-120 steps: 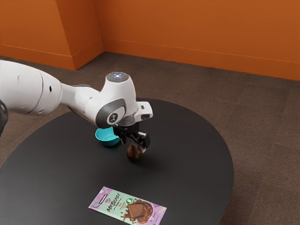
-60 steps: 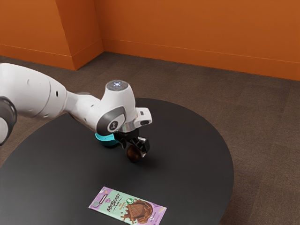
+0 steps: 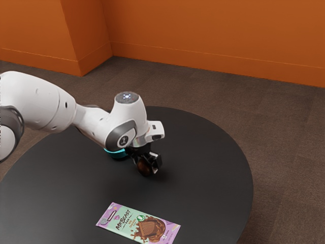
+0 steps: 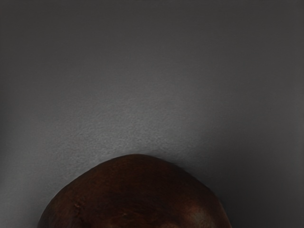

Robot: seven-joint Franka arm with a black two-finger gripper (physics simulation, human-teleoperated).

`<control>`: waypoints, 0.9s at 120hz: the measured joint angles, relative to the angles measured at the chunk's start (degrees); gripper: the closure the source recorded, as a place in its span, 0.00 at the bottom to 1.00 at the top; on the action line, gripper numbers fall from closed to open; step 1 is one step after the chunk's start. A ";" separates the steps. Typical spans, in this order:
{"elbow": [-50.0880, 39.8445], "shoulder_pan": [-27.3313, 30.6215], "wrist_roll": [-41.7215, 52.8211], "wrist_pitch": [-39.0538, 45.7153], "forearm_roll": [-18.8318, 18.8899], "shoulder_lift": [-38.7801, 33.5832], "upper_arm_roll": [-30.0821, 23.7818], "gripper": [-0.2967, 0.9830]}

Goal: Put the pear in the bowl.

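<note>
Jaws of the gripper are standing apart, pointing down with the pear sitting between them, one on either side. Dark brown and glossy, the pear is resting on the table, outside the bowl. In the wrist view its rounded, reddish-brown top is bulging up from the lower edge, with the dark grey tabletop spreading behind it and catching a soft light beside it. Just beside the gripper, toward the exterior view's left and farther back, the bowl is showing a strip of turquoise; the hand is covering much of it, so its inside is staying out of sight. Above, the white arm is reaching in from the exterior view's left and bending down over the table. Well apart from the pear, nearer the camera, the chocolate bar is lying flat, its mint and lilac wrapper facing up. Beyond the round black table, brown carpet is running back to orange walls.
</note>
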 joint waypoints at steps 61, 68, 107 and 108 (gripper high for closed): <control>-0.51 0.17 1.04 0.43 -0.21 -0.54 0.01 0.41; -0.53 0.19 1.07 0.33 -0.19 -1.36 0.01 0.42; -1.96 9.14 0.99 0.02 0.00 -9.38 0.01 0.43; -1.96 9.47 0.99 0.02 0.01 -9.41 0.02 0.43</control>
